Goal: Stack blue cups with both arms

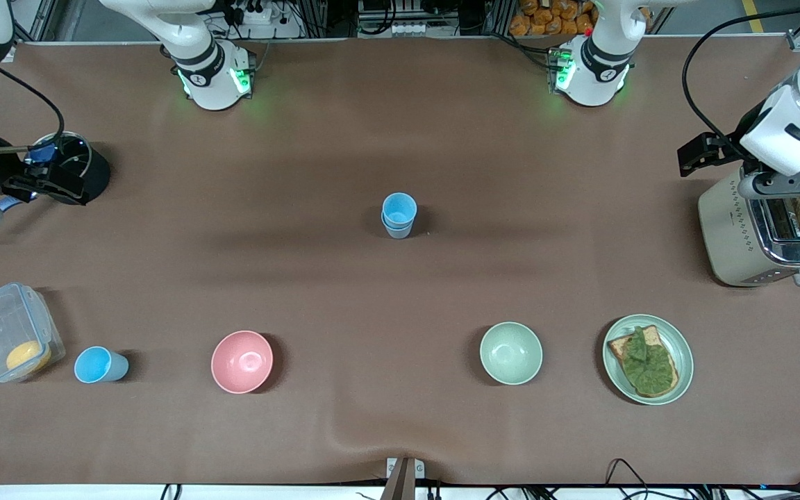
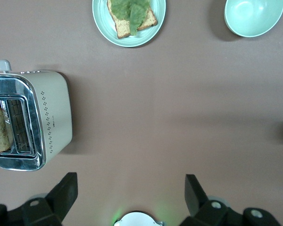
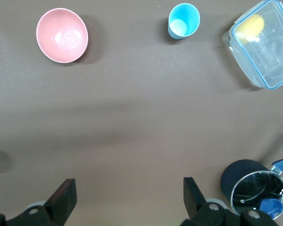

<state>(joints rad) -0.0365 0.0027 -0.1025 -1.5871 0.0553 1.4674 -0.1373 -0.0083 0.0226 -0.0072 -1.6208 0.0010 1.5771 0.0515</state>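
Progress: two blue cups already sat nested as a stack [image 1: 398,215] at the middle of the tabletop; I judged that part done.
Left to do: one loose cup [image 1: 99,365] stood upright near the tabletop's front edge, toward my right arm's end, well apart from the stack. It had yet to be carried over and dropped in.
Left gripper [image 2: 130,194]: I held it up over the toaster [image 1: 764,232] at my left arm's end of the tabletop, fingers spread wide, nothing between them. That arm waited.
Right gripper [image 3: 129,195]: I held it over the pot [image 1: 70,167] near the edge at my right arm's end, fingers likewise wide apart and empty.
Next, as I judged it: my right arm was the closer one to the loose cup, so the pickup looked like its job.
Beside the loose cup: a clear box [image 1: 10,332] with something yellow inside sat just beside it, toward the corner; a pink bowl [image 1: 242,361] stood near it, toward the middle. Only the box left a narrow slot for my fingers.
Elsewhere: a green bowl [image 1: 510,353] and a plate [image 1: 678,347] with toast and greens lay along the front edge toward my left arm's end. A bread slice stood in the toaster.
In the way: nothing lay between the loose cup and the stack.
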